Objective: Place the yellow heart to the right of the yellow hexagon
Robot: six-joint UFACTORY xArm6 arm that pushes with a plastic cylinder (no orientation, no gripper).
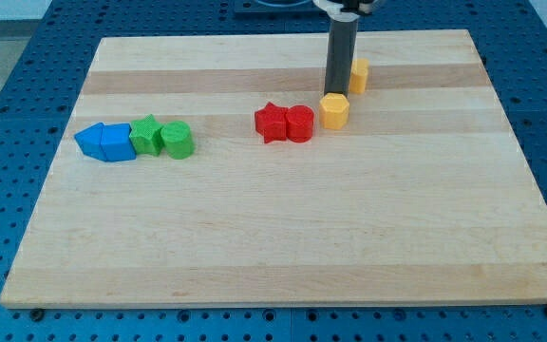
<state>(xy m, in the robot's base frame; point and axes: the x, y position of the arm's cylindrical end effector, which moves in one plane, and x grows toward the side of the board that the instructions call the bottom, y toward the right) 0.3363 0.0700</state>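
A yellow hexagon [334, 110] sits right of the board's centre, just right of a red round block [300, 123]. A second yellow block, the heart [358, 75], stands further up and a little to the right, partly hidden behind my rod. My tip [336, 92] rests on the board just above the yellow hexagon and just left of the yellow heart, close to both.
A red star [271, 123] touches the red round block's left side. At the view's left a row holds two blue blocks [103, 142], a green star [145, 134] and a green round block [177, 139]. The wooden board [283, 237] lies on a blue perforated table.
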